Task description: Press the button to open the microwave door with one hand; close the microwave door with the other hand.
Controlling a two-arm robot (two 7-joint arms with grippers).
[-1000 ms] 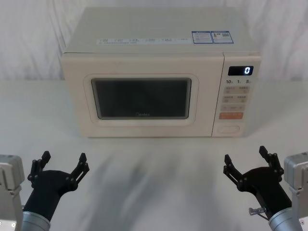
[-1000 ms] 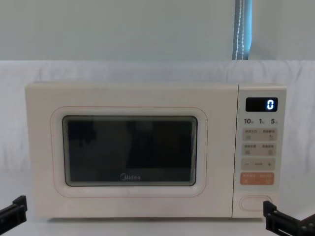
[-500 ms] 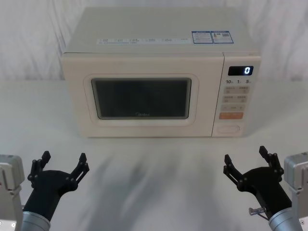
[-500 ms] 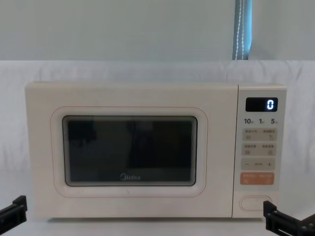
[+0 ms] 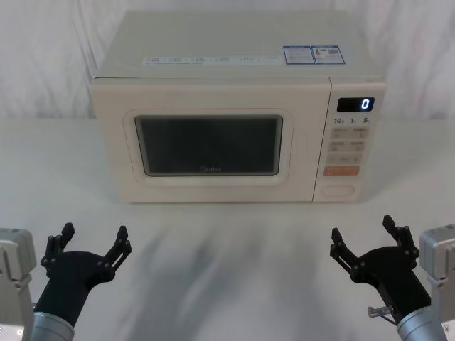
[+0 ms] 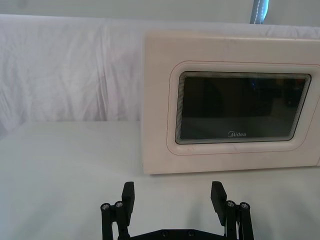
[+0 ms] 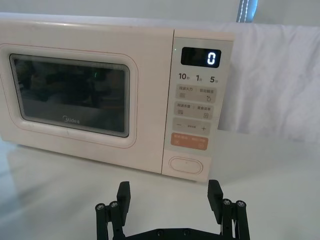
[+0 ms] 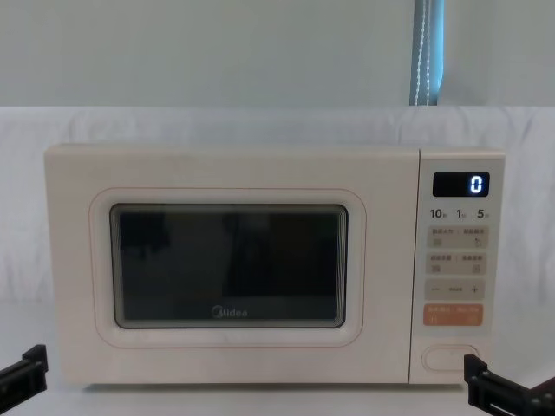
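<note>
White cloth everywhere: it drapes the wall behind and covers the surface (image 5: 227, 241), so there's not much to look at besides the oven.

Starting from the robot, the left gripper (image 5: 91, 243) sits at about 7 o'clock in the head view, fingers spread wide, holding nothing. The right gripper (image 5: 367, 236) mirrors it at about 5 o'clock, also splayed and bare. Both hang low over the surface, well apart from the appliance.

Out from there sits the cream boxy microwave (image 5: 234, 64), with its large cream door with the dark rounded window (image 5: 209, 145) flush and closed. At the 5 o'clock corner of the front is the wide cream pill-shaped button with the raised rim (image 5: 337, 190), just below an orange rectangular key (image 5: 340, 170) and a lit display (image 5: 355, 104) reading 0.

My guess on handling: the button is a stiff plastic latch release, so it wants one firm straight push on its middle with a fingertip, no grabbing. It's almost straight ahead of the right gripper, so that's the natural one. The door is probably light, rigid and hinged on the left, so it should swing out toward the left gripper. To shut it, I'd go with a flat push near the free edge.

The path looks clear; the main risk is hitting the orange key instead.
</note>
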